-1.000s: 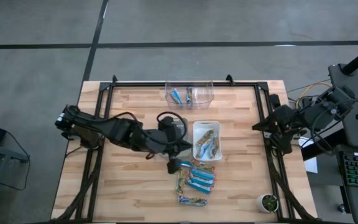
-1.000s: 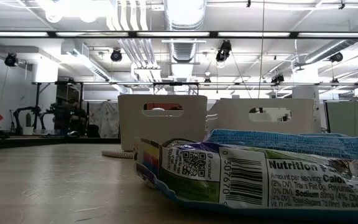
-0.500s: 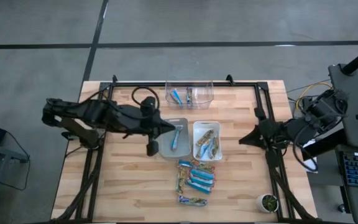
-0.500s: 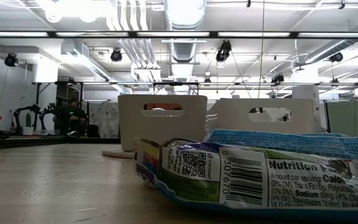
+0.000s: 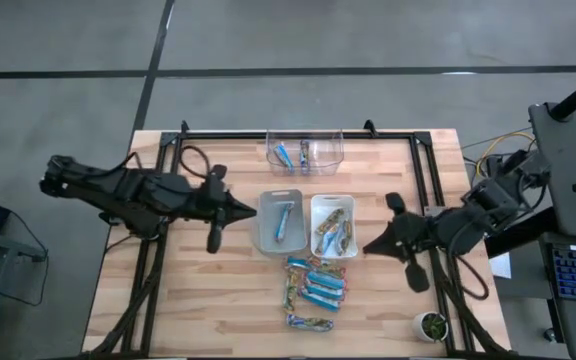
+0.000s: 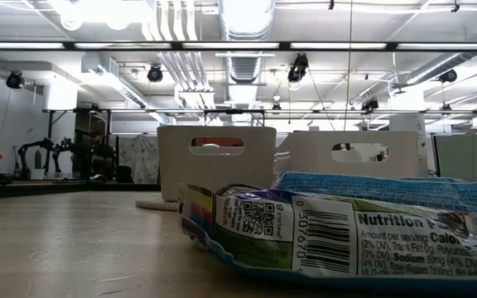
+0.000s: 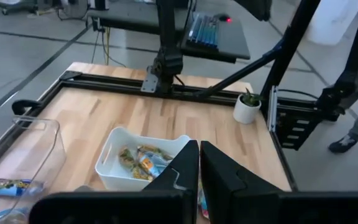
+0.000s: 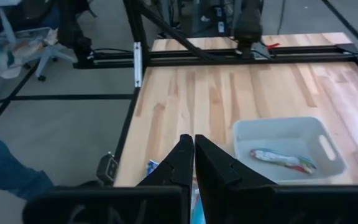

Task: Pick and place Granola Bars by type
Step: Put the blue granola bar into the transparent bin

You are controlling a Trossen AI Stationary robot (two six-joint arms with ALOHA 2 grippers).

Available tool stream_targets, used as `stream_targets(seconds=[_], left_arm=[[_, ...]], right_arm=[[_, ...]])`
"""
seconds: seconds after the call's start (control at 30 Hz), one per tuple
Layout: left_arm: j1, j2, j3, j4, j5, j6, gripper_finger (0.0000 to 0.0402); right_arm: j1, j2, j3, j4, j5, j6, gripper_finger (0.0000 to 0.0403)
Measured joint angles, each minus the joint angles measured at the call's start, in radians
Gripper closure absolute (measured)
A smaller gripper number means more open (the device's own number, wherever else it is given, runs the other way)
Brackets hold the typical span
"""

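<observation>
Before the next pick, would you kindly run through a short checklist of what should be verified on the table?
1. Left claw empty and shut, beside the grey bin: ok.
2. Right claw empty and shut, beside the white bin: ok.
3. Grey bin holds only a blue bar: ok.
4. White bin holds only gold-brown bars: cannot tell; something blue shows among them.
5. Loose granola bars left to sort, piled in front of the bins: ok, though they overlap.
6. Clear bin at the far edge out of both arms' way: ok.
</observation>
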Motion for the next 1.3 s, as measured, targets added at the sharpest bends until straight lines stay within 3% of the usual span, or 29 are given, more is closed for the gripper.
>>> stream_targets(seconds=[0.2, 0.4, 0.67, 0.93, 1.17, 1.3], left_arm=[[0.0, -0.116, -0.127, 0.042, 0.002, 0.018, 0.0401], [0.0, -0.169, -0.156, 0.036, 0.0, 0.009, 0.0401], [-0.001, -0.178, -0.157, 0.002, -0.001, 0.012, 0.0401], [-0.001, -0.178, -0.157, -0.014, -0.001, 0.011, 0.0401], [-0.001, -0.177, -0.157, -0.019, -0.002, 0.009, 0.0401], [-0.001, -0.177, -0.157, -0.033, -0.002, 0.008, 0.0401]], right_arm=[[0.021, 0.059, 0.0, 0.054, -0.005, 0.0, 0.0394], [0.028, 0.133, 0.039, 0.069, -0.009, 0.004, 0.0394], [0.028, 0.23, 0.161, 0.055, -0.139, 0.018, 0.0394], [0.028, 0.334, 0.315, -0.082, -0.259, 0.069, 0.0394], [0.028, 0.462, 0.505, -0.285, -0.271, 0.07, 0.0394], [0.027, 0.518, 0.574, -0.313, -0.27, 0.085, 0.0394]])
